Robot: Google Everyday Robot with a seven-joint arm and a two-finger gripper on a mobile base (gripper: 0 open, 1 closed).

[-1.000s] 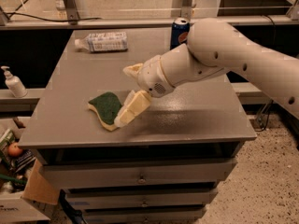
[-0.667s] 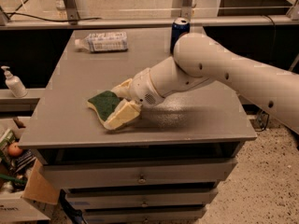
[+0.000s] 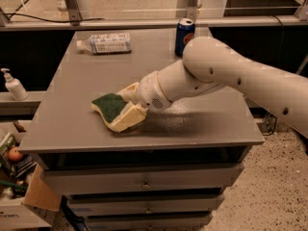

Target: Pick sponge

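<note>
Toward the front edge of the tabletop (image 3: 62, 129), left of centre, lay the sponge (image 3: 109, 105), green side up. The hand (image 3: 120, 109) was down at tabletop level on the sponge's right side. Its two pale foam fingers (image 3: 129, 120) were still apart, one beyond the sponge and one on the near side, with the sponge's right end between them. The hand was closing, and no squeeze showed.

The step in hand appeared to be closing the grasp. To do it well, the fingers should close across the sponge low enough to catch the yellow foam layer, not merely the scouring top. They should close slowly, since soft foam yields and may slip or tip. The lift should wait until the grip is firm.

A plastic bottle (image 3: 107, 43), lying flat, and a blue can (image 3: 185, 35) were well apart near the far edge, clear of the work.
</note>
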